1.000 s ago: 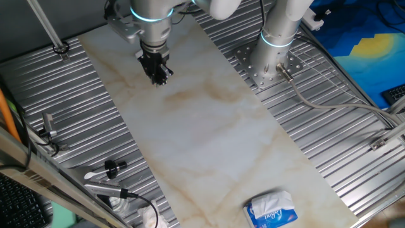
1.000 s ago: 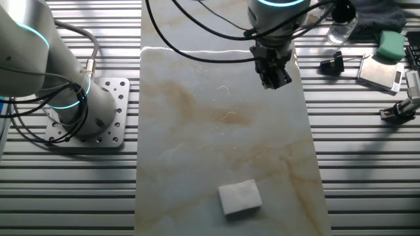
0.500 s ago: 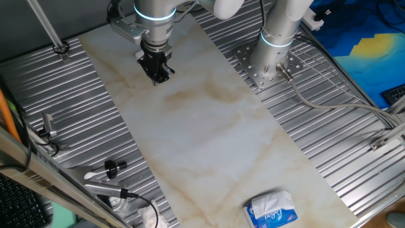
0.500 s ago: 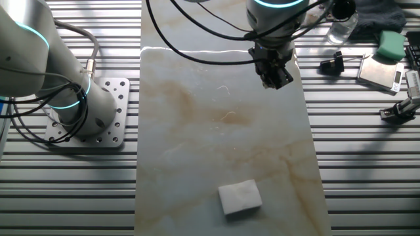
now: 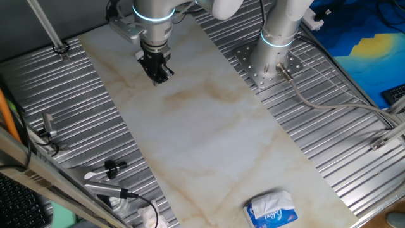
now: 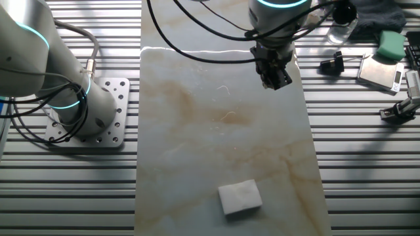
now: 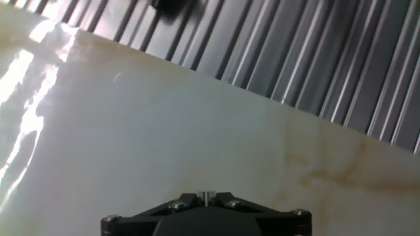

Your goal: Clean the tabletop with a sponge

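The tabletop (image 5: 209, 133) is a long off-white marble slab with tan veins; it also shows in the other fixed view (image 6: 216, 144) and in the hand view (image 7: 164, 131). The sponge (image 6: 239, 197), a small white foam block, lies alone on the slab at its near end in the other fixed view. I do not see it in the first fixed view or the hand view. My gripper (image 5: 160, 77) hangs over the slab, far from the sponge, near one long edge (image 6: 279, 82). Its jaws (image 7: 208, 194) stand together with nothing between them.
Ribbed grey metal surrounds the slab. A blue-and-white tissue pack (image 5: 271, 210) lies on one end of the slab. The arm's base (image 6: 85, 111) stands beside it. A black knob (image 6: 333, 63), a scale and a green block (image 6: 391, 43) lie on the metal.
My gripper has not moved. The sponge has not moved.
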Motion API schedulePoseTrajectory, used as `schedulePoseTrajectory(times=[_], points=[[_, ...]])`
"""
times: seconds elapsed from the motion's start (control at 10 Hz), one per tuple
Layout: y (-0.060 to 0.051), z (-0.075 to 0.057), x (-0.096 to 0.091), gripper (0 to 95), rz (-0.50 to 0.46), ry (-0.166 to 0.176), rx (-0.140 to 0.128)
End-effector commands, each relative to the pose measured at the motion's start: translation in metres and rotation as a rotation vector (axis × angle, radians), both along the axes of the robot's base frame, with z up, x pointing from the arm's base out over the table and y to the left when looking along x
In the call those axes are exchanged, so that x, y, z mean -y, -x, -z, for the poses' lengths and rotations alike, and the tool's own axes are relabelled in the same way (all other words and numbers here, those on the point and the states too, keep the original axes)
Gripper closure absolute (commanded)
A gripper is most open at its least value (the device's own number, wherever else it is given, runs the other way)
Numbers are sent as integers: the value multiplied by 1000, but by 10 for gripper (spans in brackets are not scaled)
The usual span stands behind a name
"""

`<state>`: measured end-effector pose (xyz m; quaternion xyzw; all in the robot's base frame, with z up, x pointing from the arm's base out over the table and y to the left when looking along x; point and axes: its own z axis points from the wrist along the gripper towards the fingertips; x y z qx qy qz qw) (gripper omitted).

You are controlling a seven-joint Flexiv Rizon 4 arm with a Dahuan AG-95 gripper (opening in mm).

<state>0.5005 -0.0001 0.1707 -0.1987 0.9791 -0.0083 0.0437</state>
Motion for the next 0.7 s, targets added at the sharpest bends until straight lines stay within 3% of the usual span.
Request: schedulePoseTrajectory(times=[0.1, 0.3, 0.7], points=[[-3, 0, 0, 950, 41, -15, -73], [-4, 0, 1, 950, 64, -23, -100], [-5, 0, 1, 950, 66, -25, -103]])
